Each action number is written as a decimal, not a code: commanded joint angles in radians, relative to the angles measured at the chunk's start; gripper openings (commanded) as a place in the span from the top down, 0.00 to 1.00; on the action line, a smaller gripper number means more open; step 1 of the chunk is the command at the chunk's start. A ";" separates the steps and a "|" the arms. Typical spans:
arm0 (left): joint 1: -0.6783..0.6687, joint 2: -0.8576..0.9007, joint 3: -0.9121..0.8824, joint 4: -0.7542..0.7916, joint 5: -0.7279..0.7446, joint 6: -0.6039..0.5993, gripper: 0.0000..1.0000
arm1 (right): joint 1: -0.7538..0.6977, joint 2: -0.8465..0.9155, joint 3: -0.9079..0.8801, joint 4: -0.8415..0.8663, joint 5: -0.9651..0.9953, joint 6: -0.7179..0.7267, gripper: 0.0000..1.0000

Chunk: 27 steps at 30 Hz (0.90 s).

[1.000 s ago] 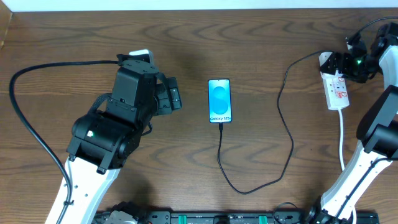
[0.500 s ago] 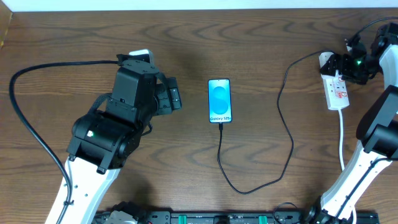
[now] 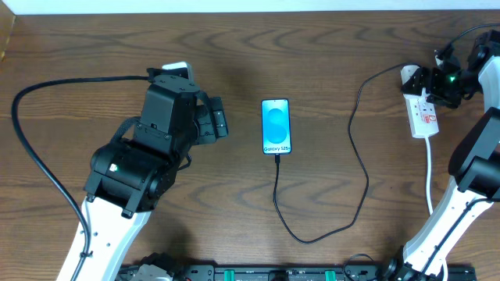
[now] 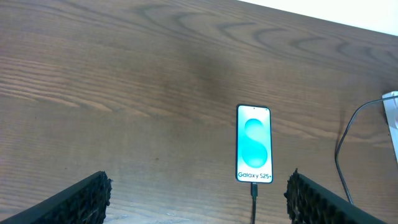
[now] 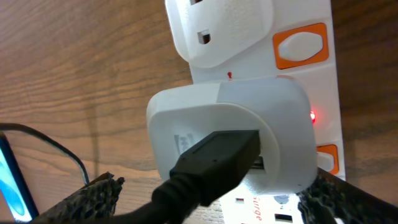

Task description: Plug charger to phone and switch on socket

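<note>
Wooden worktop (image 3: 328,47) with both arms, seen from above and from each wrist. The left arm (image 3: 148,148) is parked at the left of the worktop, well apart from the task's things, and its position is unchanged over the last second. The left fingers (image 4: 87,196) are spread wide and hold nothing. The right arm (image 3: 469,172) is bent over the far right edge, and only its wrist is seen to have shifted very slightly at the strip's end. The right fingers (image 5: 93,196) are set wide to either side of the adapter, and no contact with it can be made out. The black cable (image 3: 363,168) is looped across the worktop from the strip to the phone's near end, where its tip is seated. The white power strip (image 3: 422,113) lies at the right edge. The phone (image 3: 276,126) lies flat mid-worktop, screen lit. The white adapter (image 5: 249,137) is seated in the strip with the cable's plug in it, below an orange switch (image 5: 300,45). A small red lamp (image 5: 312,116) is lit beside the adapter. From this the socket is judged switched on and the task all but complete.
</note>
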 commanded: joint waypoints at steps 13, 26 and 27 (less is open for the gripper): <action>0.008 0.005 0.006 -0.002 -0.016 0.013 0.10 | 0.031 -0.143 -0.006 -0.111 0.203 0.163 0.01; 0.008 0.005 0.006 -0.003 -0.016 0.013 0.10 | 0.032 -0.477 -0.006 -0.143 0.182 0.248 0.01; 0.008 0.005 0.006 -0.002 -0.016 0.013 0.10 | 0.032 -0.491 -0.006 -0.141 0.161 0.248 0.01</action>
